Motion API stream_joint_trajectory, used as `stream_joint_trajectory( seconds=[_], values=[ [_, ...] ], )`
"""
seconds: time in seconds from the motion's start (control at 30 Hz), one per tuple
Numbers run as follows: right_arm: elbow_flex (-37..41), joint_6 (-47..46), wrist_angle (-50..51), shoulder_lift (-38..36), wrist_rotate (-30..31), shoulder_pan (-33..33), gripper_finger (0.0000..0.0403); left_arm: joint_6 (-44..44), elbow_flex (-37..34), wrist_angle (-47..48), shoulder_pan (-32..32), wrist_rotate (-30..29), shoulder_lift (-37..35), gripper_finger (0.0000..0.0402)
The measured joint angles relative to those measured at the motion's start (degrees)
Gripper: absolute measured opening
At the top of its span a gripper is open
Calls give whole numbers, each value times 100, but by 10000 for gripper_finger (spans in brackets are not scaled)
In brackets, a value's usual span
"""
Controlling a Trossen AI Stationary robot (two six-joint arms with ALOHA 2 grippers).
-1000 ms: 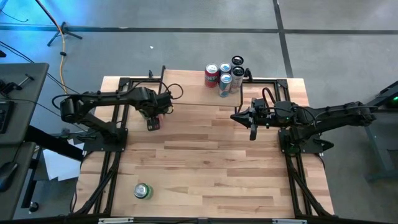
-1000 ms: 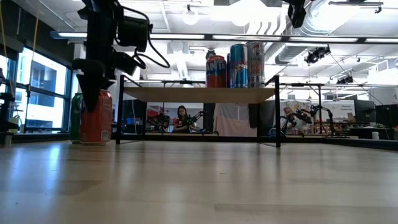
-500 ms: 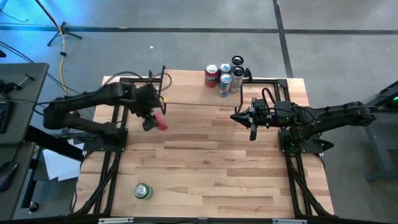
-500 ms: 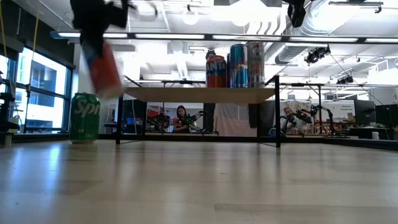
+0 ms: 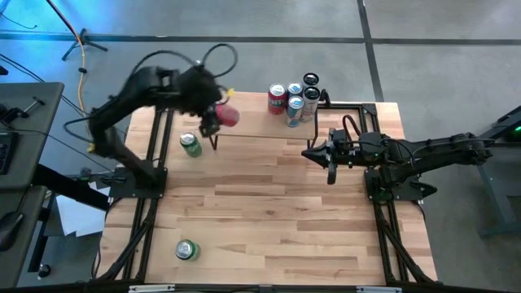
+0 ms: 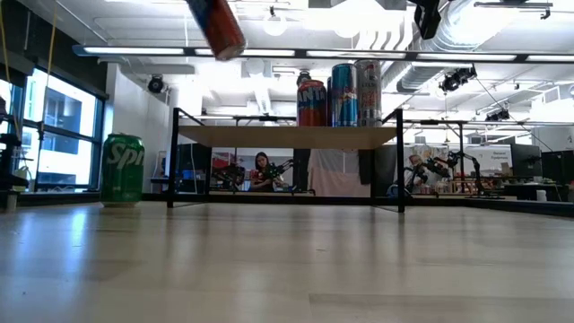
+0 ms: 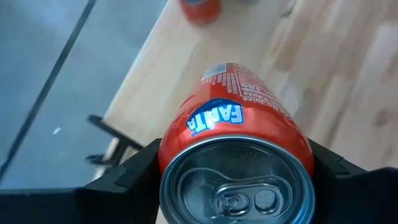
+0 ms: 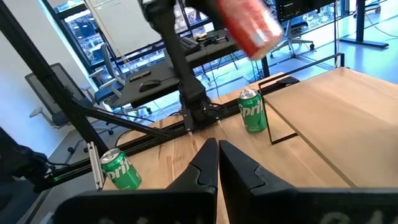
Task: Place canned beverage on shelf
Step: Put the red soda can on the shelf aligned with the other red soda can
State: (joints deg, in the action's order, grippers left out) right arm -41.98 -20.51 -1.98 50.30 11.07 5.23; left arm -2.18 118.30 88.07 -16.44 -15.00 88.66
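Observation:
An orange Fanta can (image 7: 236,143) hangs tilted high over the table, my left gripper (image 5: 213,120) shut on it. In the low view this can (image 6: 215,25) is above the level of the shelf (image 6: 287,136), over its left end. The shelf (image 5: 252,126) stands at the table's far side and bears several upright cans (image 5: 295,99). My right gripper (image 5: 308,151), shut and holding nothing, hovers by the shelf's right part; its wrist view shows the two fingers (image 8: 217,149) pressed together. My left gripper pinches the orange can's side wall (image 7: 166,155) between its two fingers (image 7: 134,174), one on each side just below the top rim. The fingers come from the can's top end, slanting down, and lie along it. The can is lifted clear, tilted, with its bottom lower.
A green Sprite can (image 5: 190,144) stands on the table just left of the shelf, and another (image 5: 187,249) stands near the front left. The shelf's thin black legs (image 6: 172,157) stand on the tabletop. Bare wood lies across the table's middle and near side.
My left gripper has risen steeply from the table with the orange can and tipped away from straight down. The can stood upright on the table in front of the green can. It now hangs clear above shelf height, tilted. The green can stays where it was.

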Motion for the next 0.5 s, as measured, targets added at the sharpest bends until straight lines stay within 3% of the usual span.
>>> stream_joint_trajectory(
  seconds=[0.07, 0.2, 0.5],
  values=[
    [0, -14, 2, 0, -44, 0, 0, 191, 539, 275, -144, -91, 531, 232],
    [0, -19, 1, 0, -50, -1, 0, 537, 951, 161, -349, -17, 1184, 232],
    [0, -197, 0, 0, -58, 4, 0, 758, 990, 195, -471, -56, 1934, 235]
  ],
)
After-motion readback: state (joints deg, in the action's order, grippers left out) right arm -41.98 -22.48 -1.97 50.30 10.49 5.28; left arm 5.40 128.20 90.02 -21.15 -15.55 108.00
